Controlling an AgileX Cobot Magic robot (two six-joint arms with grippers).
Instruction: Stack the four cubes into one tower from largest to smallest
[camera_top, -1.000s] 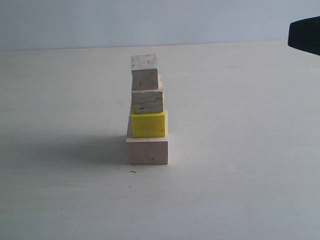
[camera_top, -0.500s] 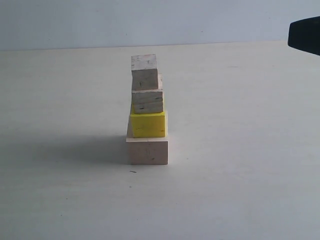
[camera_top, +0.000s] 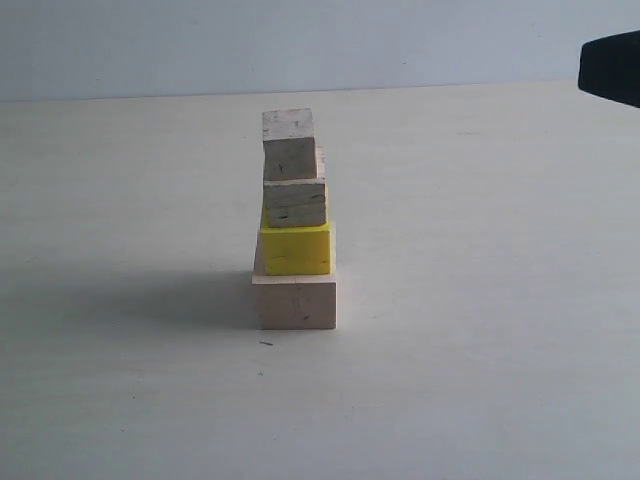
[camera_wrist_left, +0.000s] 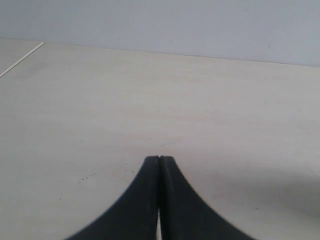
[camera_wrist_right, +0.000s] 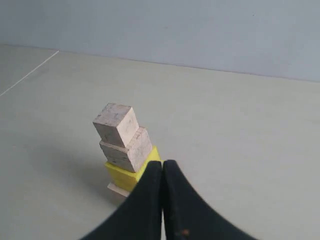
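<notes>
Right tool (camera_wrist_right: 162, 163) closed, apart from tower (camera_top: 296, 250); left tool (camera_wrist_left: 159, 158) closed

A pale, off-white worktop (camera_top: 480, 380) fills most of every view, matt and faintly grained. Behind it stands a plain light grey-blue wall (camera_top: 300, 40), which meets the worktop's far edge in a straight line. A soft grey shadow (camera_top: 130, 295) lies across the worktop on the left side of the exterior view. A tiny dark speck (camera_top: 266, 343) sits on the worktop nearer the camera. In both wrist views a thin white line (camera_wrist_left: 22, 59) runs slantwise over the worktop toward the wall. A few small dark flecks (camera_wrist_left: 87, 176) dot the surface in the left wrist view.
</notes>
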